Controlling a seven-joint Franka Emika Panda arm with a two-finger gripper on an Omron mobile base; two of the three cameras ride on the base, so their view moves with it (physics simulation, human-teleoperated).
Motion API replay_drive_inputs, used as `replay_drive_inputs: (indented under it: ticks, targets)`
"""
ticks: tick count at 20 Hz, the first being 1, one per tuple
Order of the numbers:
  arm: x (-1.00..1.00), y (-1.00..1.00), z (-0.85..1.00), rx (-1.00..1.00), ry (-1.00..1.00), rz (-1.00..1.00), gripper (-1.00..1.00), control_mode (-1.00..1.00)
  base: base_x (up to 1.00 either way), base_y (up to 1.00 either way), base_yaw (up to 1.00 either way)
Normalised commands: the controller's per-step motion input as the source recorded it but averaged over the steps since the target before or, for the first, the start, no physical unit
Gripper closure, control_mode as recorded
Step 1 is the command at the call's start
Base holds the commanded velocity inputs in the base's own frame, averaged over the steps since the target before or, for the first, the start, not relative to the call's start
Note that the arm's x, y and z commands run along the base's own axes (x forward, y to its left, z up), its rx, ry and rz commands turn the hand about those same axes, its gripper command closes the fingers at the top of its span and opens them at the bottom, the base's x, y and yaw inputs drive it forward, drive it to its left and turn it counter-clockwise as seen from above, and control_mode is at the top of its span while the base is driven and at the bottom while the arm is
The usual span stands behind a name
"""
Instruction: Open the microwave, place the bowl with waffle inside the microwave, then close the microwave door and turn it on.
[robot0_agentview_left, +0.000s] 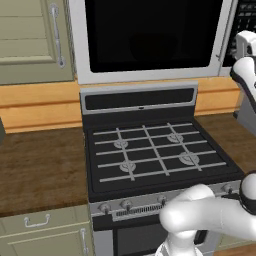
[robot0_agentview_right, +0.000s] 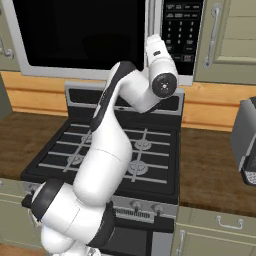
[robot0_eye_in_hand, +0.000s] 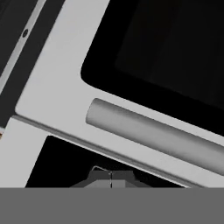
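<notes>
The microwave (robot0_agentview_left: 150, 37) hangs above the black gas stove (robot0_agentview_left: 155, 150) with its microwave door (robot0_agentview_right: 80, 35) flat shut, and the arm is raised to the door's handle edge, next to the dark keypad panel (robot0_agentview_right: 181, 30). In the hand view the claw (robot0_eye_in_hand: 110, 178) has its tips pressed together on nothing, sitting over the keypad side, while the long silver bar handle (robot0_eye_in_hand: 153, 133) lies just across the door's frame edge from them, its long axis running crosswise ahead of the tips. I can't spot the bowl from where I stand.
</notes>
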Motion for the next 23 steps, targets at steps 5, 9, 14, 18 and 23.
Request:
replay_drive_inputs:
  ticks: [5,9,14,18,23]
  targets:
    - [0.43,-0.5,0.0,0.13,0.0,-0.01,1.0,-1.0,0.0,0.0,0.0]
    - [0.49,-0.22,-0.01,0.12,0.0,-0.02,1.0,-1.0,0.0,0.0,0.0]
    - [0.5,0.0,-0.1,0.09,0.0,0.0,1.0,-1.0,0.0,0.0,0.0]
    - [0.03,0.0,-0.06,0.04,0.0,0.0,1.0,-1.0,0.0,0.0,0.0]
    - [-0.62,0.1,0.02,0.0,0.02,0.0,1.0,-1.0,0.0,0.0,0.0]
